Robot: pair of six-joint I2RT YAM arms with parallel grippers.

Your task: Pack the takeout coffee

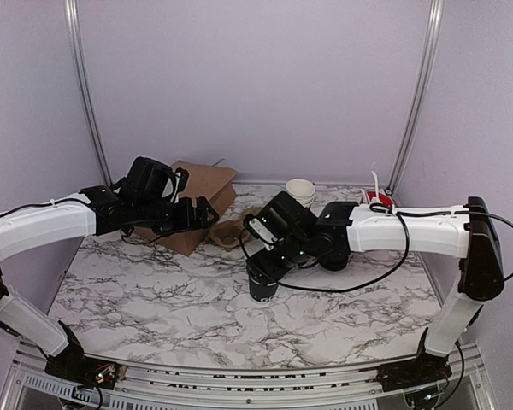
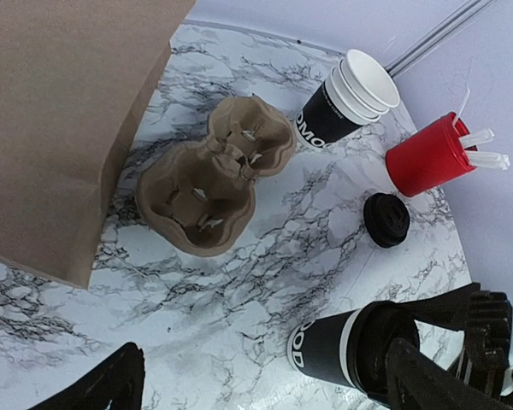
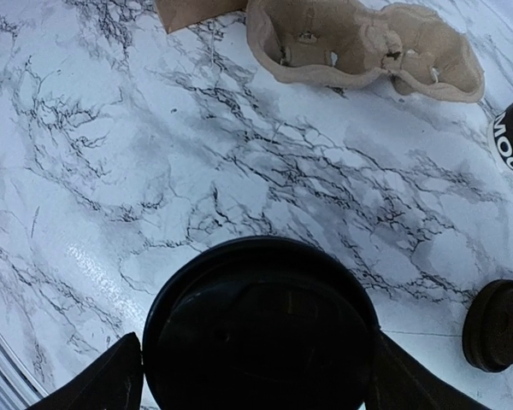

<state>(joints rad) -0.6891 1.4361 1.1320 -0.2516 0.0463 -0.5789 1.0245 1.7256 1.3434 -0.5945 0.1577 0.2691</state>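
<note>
The takeout coffee [image 1: 261, 289], a black paper cup with a black lid, stands upright on the marble table [image 1: 154, 299]. It also shows at the lower right of the left wrist view [image 2: 329, 350]. From the right wrist I look straight down on its lid [image 3: 261, 329]. My right gripper [image 1: 267, 266] [image 3: 256, 346] hangs over the cup, a finger close to each side of the lid rim with a thin gap at the left finger. My left gripper [image 1: 197, 213] [image 2: 265, 363] is open and empty, hovering by the brown paper bag [image 1: 201, 192].
A pulp cup carrier [image 1: 231, 229] [image 2: 214, 179] [image 3: 368, 47] lies beside the bag [image 2: 60, 128]. At the back stand a stack of lidless cups [image 1: 301, 192] [image 2: 346, 102] and a red holder [image 1: 380, 201] [image 2: 427, 154] with white sticks. A low pile of black lids [image 2: 386, 219] [image 3: 498, 325] sits near them.
</note>
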